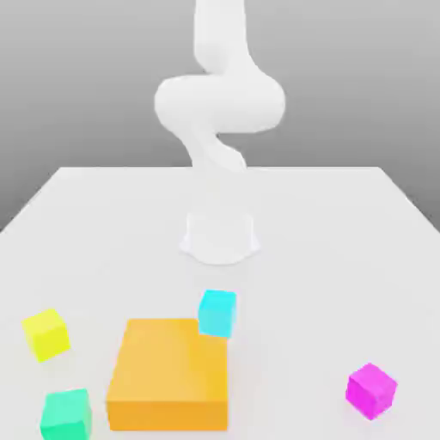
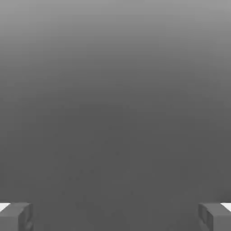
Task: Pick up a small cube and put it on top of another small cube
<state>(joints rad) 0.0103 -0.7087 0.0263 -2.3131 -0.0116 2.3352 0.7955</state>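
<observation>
Though dim, hand-view gripper (image 2: 115, 218) apparently open.

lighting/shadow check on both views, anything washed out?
Exterior view: flat bright light, no distinct cast shadows; arm and tabletop nearly merge in white, arm base edges faint; cube colors stay saturated. Hand view: dim grey gradient, lighter toward one edge, no scene detail; open gripper dark, small white patches beside its fingers.

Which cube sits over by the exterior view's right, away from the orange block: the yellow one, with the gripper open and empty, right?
Color is wrong: the exterior view shows the magenta cube there, away from the orange block. The rest holds: in the hand view the gripper is open, nothing between its fingers.
</observation>
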